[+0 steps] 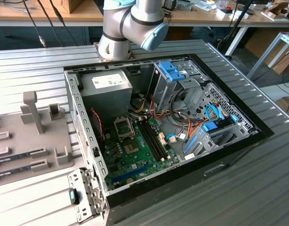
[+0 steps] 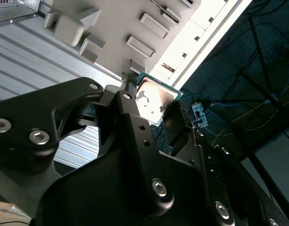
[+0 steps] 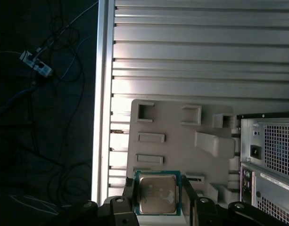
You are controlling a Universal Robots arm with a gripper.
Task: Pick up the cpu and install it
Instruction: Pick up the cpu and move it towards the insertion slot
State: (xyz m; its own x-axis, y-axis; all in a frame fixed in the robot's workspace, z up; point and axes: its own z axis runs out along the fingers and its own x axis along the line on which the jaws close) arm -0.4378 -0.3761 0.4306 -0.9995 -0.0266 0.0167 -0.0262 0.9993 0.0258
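And there it was: the cpu [image 3: 157,194] sat in the jaws, which were closed narrow on it. The black fingers [image 3: 130,195] pressed against opposite edges, and its silvery lid with the thin green rim faced the first wrist camera. The second wrist view gave the same story, with the cpu [image 2: 156,101] pinched between the fingers [image 2: 135,120] and reflections smeared across its metal top.

Behind it in the first wrist view lay the grey holder tray [image 3: 182,141] with its raised pockets and blocks, resting on the ribbed metal worktop [image 3: 191,52]. The cpu overlapped one edge of that tray, though how high above it could not be told. The back of the computer case [image 3: 271,155] stood just beside the tray.

In the exterior view the arm [image 1: 130,23] rose behind the open computer case [image 1: 72,101], with the holder tray [image 1: 12,129] on the exterior view's left. Inside lay the green motherboard [image 1: 135,157], its socket [image 1: 123,126] beside the long memory slots [image 1: 151,139] and the grey power supply [image 1: 106,87] nearer the arm.
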